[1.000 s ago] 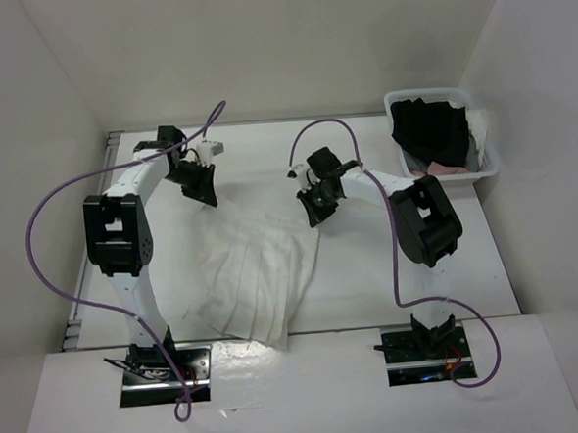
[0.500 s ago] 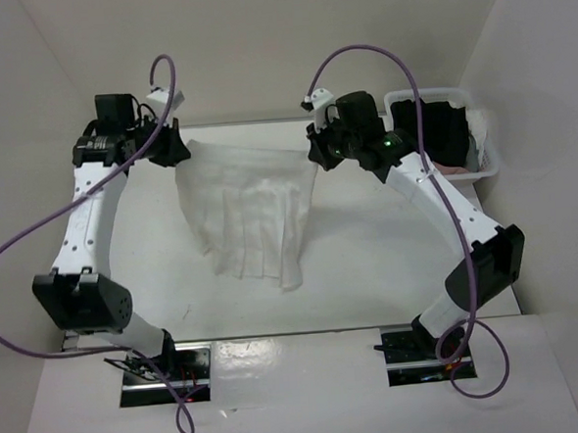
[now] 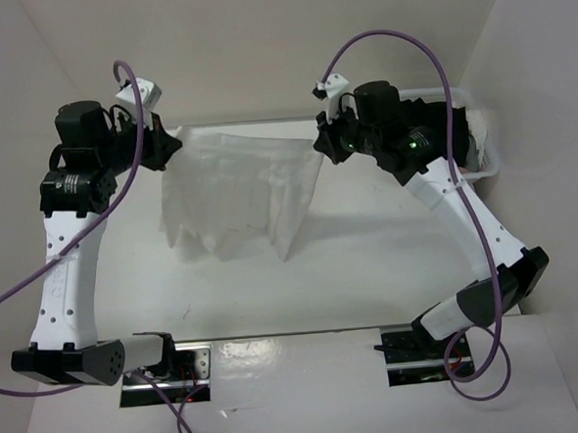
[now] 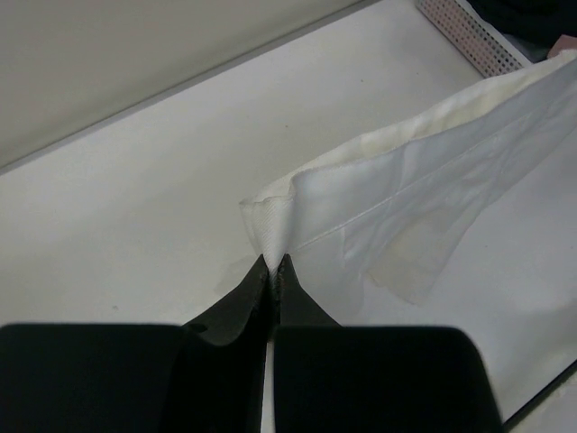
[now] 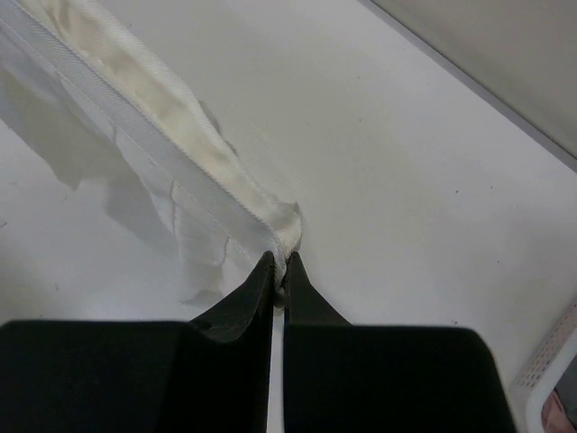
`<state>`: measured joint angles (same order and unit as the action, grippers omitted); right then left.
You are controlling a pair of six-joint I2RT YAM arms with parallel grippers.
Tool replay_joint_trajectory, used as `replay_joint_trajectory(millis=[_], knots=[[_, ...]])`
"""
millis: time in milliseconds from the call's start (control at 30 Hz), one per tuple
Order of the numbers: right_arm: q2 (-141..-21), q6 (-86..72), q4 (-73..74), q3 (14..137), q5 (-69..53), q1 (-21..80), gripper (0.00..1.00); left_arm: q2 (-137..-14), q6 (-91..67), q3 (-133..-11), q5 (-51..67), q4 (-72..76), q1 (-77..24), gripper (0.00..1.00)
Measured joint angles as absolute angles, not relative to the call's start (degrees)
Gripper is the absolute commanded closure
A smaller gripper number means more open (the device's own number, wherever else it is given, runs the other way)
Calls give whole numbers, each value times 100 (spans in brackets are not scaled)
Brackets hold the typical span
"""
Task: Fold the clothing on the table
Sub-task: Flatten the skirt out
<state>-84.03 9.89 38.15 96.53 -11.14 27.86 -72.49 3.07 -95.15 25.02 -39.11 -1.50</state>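
The white pleated clothing (image 3: pixel 233 190) hangs in the air above the table (image 3: pixel 390 259), stretched between both arms, its lower hem dangling free. My left gripper (image 3: pixel 172 148) is shut on its upper left corner; in the left wrist view the waistband corner (image 4: pixel 270 221) is pinched at the gripper's tips (image 4: pixel 273 262). My right gripper (image 3: pixel 321 144) is shut on the upper right corner. The right wrist view shows the white band (image 5: pixel 189 171) running up-left from the closed gripper tips (image 5: pixel 279 259).
A white plastic basket (image 3: pixel 487 160) with a black garment (image 3: pixel 450 128) stands at the back right, partly behind the right arm. White walls enclose the table at the back and sides. Purple cables (image 3: pixel 396 38) loop above both arms.
Both arms have risen and reached toward the back, lifting the clothing off the table. It went from lying flat to hanging spread between the two grippers.
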Motion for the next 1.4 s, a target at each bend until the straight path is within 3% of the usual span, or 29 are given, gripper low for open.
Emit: replay_joint_trajectory(millis=[833, 1400], knots=[[-7426, 993, 4692, 10766, -1446, 2740, 100, -6136, 585, -9448, 3485, -4331, -322, 100], [-8556, 1243, 4517, 10726, -867, 2696, 100, -7470, 628, -9327, 2808, -3826, -320, 100]])
